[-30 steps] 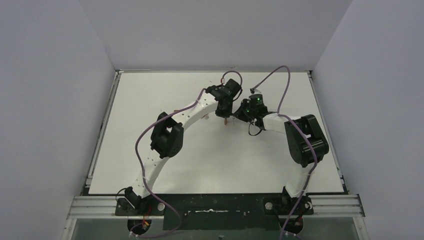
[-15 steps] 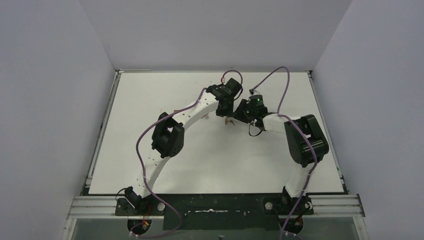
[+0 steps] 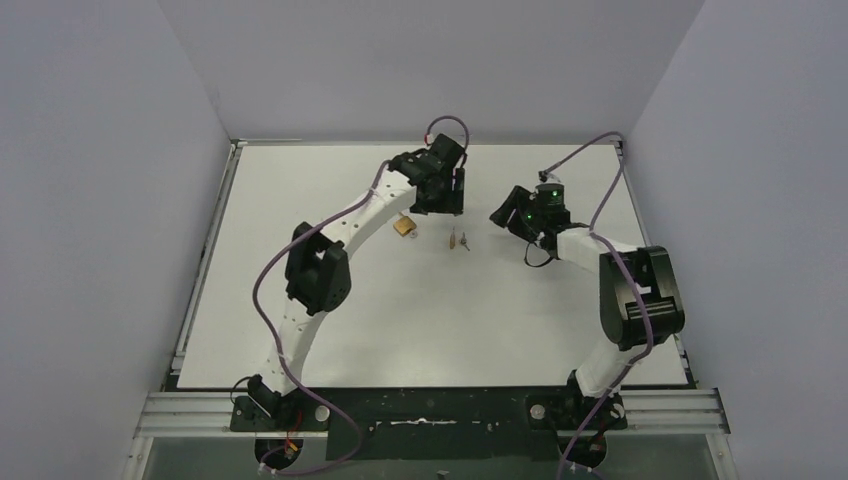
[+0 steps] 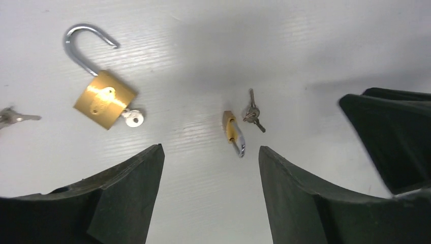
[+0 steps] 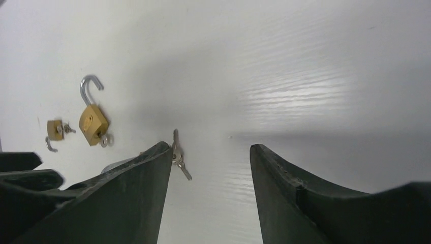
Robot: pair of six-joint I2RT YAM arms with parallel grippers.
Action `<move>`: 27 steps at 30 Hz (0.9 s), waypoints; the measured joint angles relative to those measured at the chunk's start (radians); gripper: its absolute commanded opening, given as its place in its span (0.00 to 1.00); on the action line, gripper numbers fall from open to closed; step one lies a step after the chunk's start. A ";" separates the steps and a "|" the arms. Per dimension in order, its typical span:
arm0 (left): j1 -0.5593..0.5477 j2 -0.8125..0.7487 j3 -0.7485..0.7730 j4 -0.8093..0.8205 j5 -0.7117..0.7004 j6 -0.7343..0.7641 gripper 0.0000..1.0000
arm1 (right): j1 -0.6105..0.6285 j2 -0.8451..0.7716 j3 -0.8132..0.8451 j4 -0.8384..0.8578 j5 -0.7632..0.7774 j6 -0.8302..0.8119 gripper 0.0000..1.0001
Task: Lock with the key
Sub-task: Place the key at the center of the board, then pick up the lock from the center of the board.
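Both grippers hang over the far half of the white table [image 3: 480,320], and neither has hold of anything. The left gripper [image 4: 211,148] has its jaws well apart, and so does the right gripper [image 5: 209,146]. Just to the left of the left one lies the large brass padlock with its steel shackle open [image 4: 104,99], and a small silver key [image 4: 133,119] seems to be seated in its bottom end. On the side towards the table's right edge lie a smaller brass padlock [image 4: 230,126] and a loose bunch of keys [image 4: 252,112], just apart. Locking the large one probably calls for one gripper to pin the brass body flat. The other would then press the shackle's free end home and turn the key, gripping its bow square on so that it does not slip.
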 measured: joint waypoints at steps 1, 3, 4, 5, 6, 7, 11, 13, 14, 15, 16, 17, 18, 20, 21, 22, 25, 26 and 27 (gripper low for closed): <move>0.013 -0.026 -0.019 0.005 0.008 0.002 0.68 | -0.020 -0.024 -0.006 -0.004 0.000 0.000 0.59; 0.055 -0.107 -0.085 0.029 0.031 0.016 0.68 | -0.056 -0.064 -0.016 -0.011 0.006 -0.001 0.60; 0.081 -0.151 -0.122 0.043 0.043 0.026 0.68 | -0.069 -0.085 -0.019 -0.015 0.008 -0.001 0.60; 0.111 -0.193 -0.158 0.056 0.053 0.038 0.68 | -0.076 -0.103 -0.024 -0.018 0.008 -0.002 0.60; 0.137 -0.224 -0.182 0.064 0.061 0.051 0.68 | -0.077 -0.118 -0.027 -0.023 0.009 -0.003 0.62; 0.170 -0.255 -0.208 0.071 0.069 0.071 0.68 | -0.076 -0.130 -0.031 -0.027 0.007 -0.004 0.64; 0.269 -0.298 -0.272 0.077 0.106 0.198 0.68 | -0.068 -0.164 -0.044 -0.050 0.005 -0.011 0.66; 0.282 -0.275 -0.289 0.071 0.137 0.291 0.73 | -0.067 -0.173 -0.049 -0.067 0.000 -0.018 0.67; 0.280 -0.256 -0.294 0.066 0.155 0.337 0.76 | -0.067 -0.177 -0.052 -0.077 -0.002 -0.022 0.68; 0.274 -0.235 -0.297 0.063 0.172 0.380 0.82 | -0.067 -0.182 -0.055 -0.087 -0.003 -0.026 0.70; 0.266 -0.214 -0.301 0.063 0.186 0.422 0.83 | -0.067 -0.188 -0.058 -0.095 -0.006 -0.027 0.71; 0.260 -0.194 -0.306 0.063 0.200 0.457 0.84 | -0.067 -0.196 -0.061 -0.105 -0.008 -0.029 0.72; 0.253 -0.174 -0.311 0.063 0.209 0.489 0.84 | -0.068 -0.207 -0.066 -0.116 -0.012 -0.032 0.72; 0.243 -0.149 -0.316 0.062 0.228 0.535 0.84 | -0.068 -0.232 -0.077 -0.133 -0.016 -0.037 0.77; 0.240 -0.138 -0.317 0.064 0.237 0.556 0.84 | -0.068 -0.249 -0.084 -0.144 -0.019 -0.039 0.82; 0.239 -0.132 -0.317 0.066 0.245 0.573 0.84 | -0.068 -0.269 -0.093 -0.152 -0.021 -0.043 0.84; 0.241 -0.119 -0.311 0.076 0.256 0.608 0.84 | -0.068 -0.322 -0.125 -0.176 -0.022 -0.057 0.86; 0.241 -0.114 -0.309 0.080 0.259 0.616 0.85 | -0.068 -0.339 -0.135 -0.187 -0.023 -0.061 0.88; 0.242 -0.108 -0.304 0.087 0.263 0.627 0.85 | -0.068 -0.353 -0.144 -0.197 -0.024 -0.066 0.98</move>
